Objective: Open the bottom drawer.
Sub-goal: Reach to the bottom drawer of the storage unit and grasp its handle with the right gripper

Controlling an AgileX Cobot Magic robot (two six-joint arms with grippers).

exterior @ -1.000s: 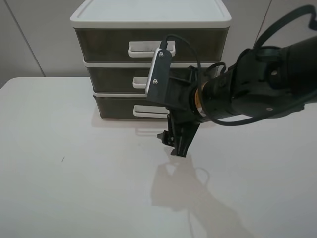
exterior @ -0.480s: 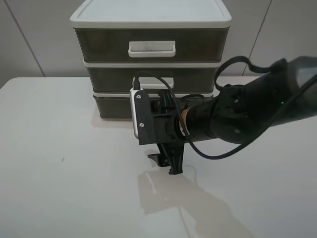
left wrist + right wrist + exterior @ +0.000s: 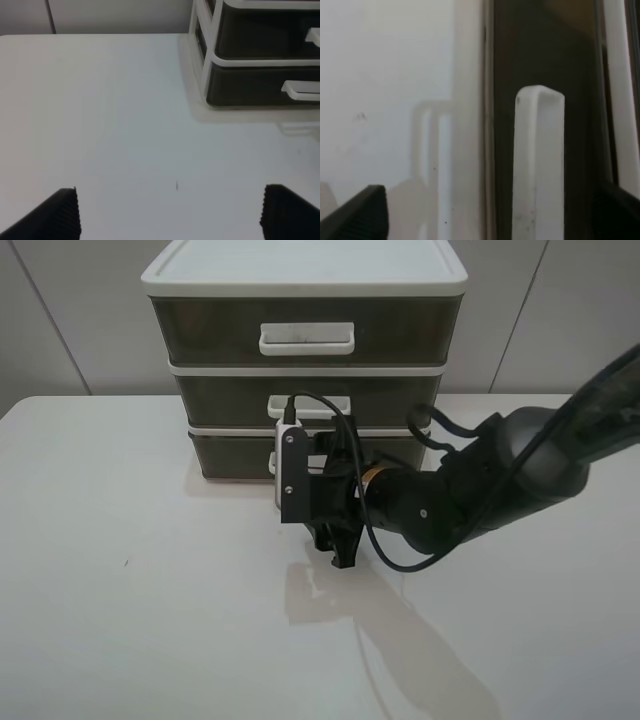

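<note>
The bottom drawer (image 3: 232,454) is the lowest of three smoky brown drawers in a white-framed unit (image 3: 300,270), and it sits flush and closed. My right gripper (image 3: 336,543) is low over the table just in front of it, and the wrist camera hides most of its white handle. In the right wrist view the handle (image 3: 538,165) is close, between my open fingertips (image 3: 362,212). The right gripper (image 3: 487,215) holds nothing. My left gripper (image 3: 172,215) is open and empty, well back from the unit; the bottom drawer (image 3: 245,87) and its handle (image 3: 301,90) show there.
The unit stands at the back middle of a white table (image 3: 120,590). The middle drawer (image 3: 225,398) and top drawer (image 3: 205,330) are closed. A grey wall is behind. The right arm (image 3: 480,490) crosses from the right edge.
My right arm has swung left and dropped lower, then moved in toward the unit. Its gripper now sits closer to the bottom drawer's front. The drawers have not moved.
</note>
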